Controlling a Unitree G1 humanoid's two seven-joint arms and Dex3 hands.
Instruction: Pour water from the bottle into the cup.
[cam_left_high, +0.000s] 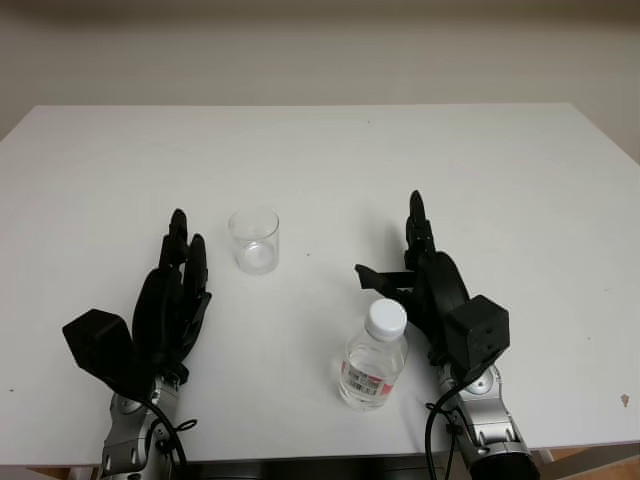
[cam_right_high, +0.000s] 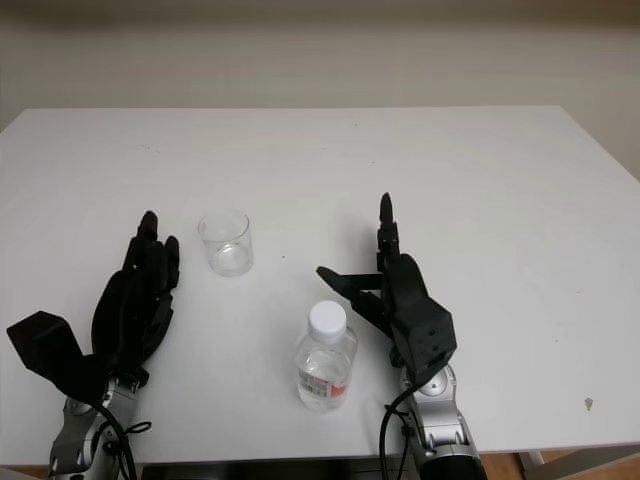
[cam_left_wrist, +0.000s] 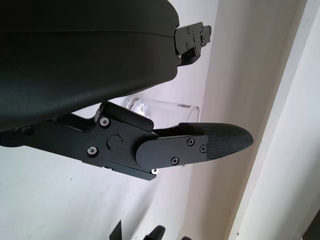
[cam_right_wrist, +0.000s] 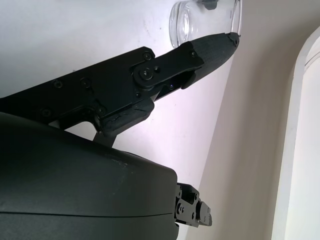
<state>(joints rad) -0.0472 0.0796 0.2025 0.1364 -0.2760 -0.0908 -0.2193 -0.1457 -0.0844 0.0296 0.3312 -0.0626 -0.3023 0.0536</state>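
on the white counter (cam_left_high: 330, 160) the left hand (cam_left_high: 172, 295) lies open beside the clear cup (cam_left_high: 254, 240), the right hand (cam_left_high: 425, 275) is open just beside the upright capped bottle (cam_left_high: 374, 355), which stands nearer than the cup.

- Left robot hand (cam_left_high: 172, 300): open, holding nothing, fingers extended forward, forearm entering from the near edge.
- Right robot hand (cam_left_high: 425, 275): open, holding nothing, thumb reaching inward toward the left robot hand.
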